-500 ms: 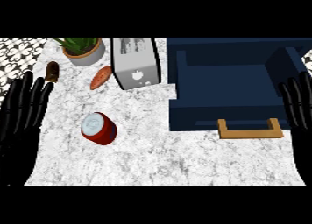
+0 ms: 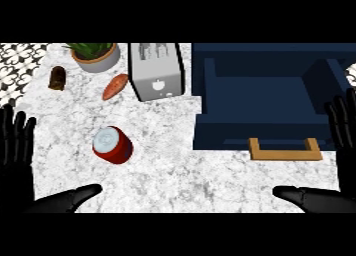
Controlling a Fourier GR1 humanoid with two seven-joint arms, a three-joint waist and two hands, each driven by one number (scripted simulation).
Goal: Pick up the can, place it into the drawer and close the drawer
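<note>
Both hands are now spreading wider than a moment ago, left hand [image 2: 11,145] and right hand [image 2: 349,135] released; the can [image 2: 112,145] is standing ungrasped, the drawer [image 2: 266,95] standing open.

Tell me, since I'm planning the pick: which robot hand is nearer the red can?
Left. The left robot hand rests open just left of the can; the right robot hand is across the counter, beyond the drawer handle.

Red can [image 2: 113,145] stands upright on the counter, left of open navy drawer [image 2: 269,100].
</note>
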